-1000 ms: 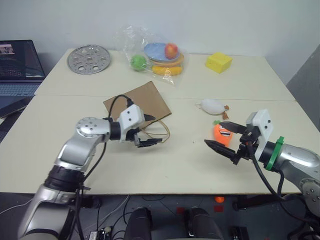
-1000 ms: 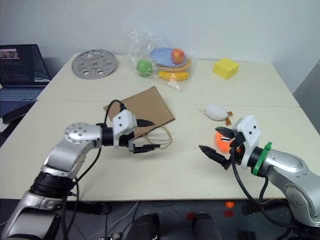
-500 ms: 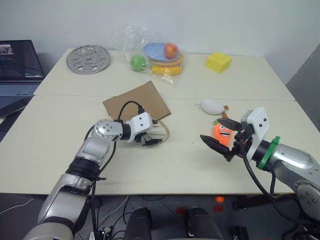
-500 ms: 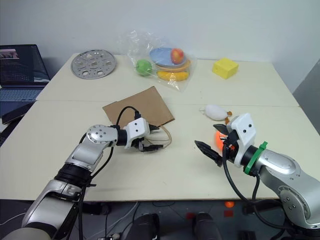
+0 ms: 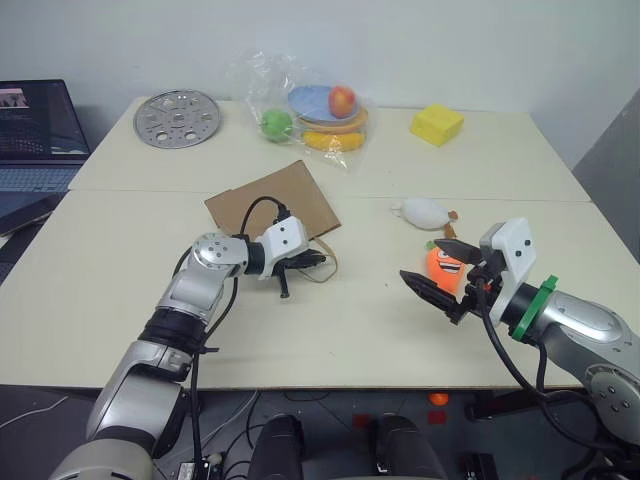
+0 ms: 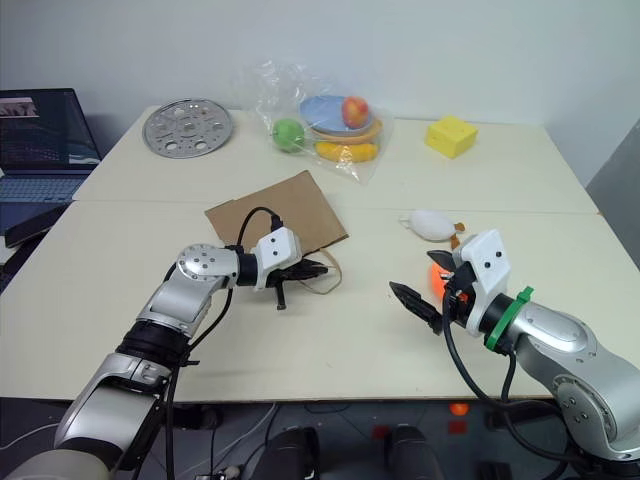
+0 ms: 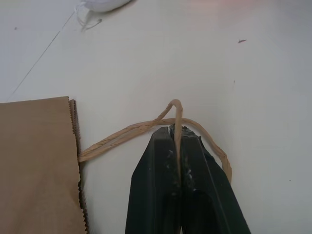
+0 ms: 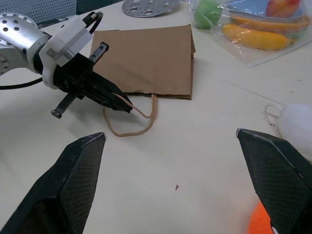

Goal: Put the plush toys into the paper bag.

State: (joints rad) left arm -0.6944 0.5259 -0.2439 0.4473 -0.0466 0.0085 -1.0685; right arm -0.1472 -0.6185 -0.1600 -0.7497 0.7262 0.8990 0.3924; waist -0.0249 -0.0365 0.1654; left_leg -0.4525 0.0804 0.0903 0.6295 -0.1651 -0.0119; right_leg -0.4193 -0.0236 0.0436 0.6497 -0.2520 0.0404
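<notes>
**Left claw pinches the bag handle**

The flat brown paper bag (image 5: 272, 199) lies in the middle of the cream table (image 5: 120, 300). The left gripper (image 7: 176, 134) is pressed together on one thin twisted-paper handle (image 7: 176, 113). The right gripper (image 5: 441, 268) is spread wide apart, just beside the orange carrot plush toy (image 5: 446, 265) near the table's right edge. The white oval plush toy (image 5: 424, 212) lies just behind the carrot.

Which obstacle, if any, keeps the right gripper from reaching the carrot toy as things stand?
Probably none. The right gripper hangs with jaws wide open right beside the orange carrot toy, with nothing between them; the white plush toy lies clear behind.
</notes>
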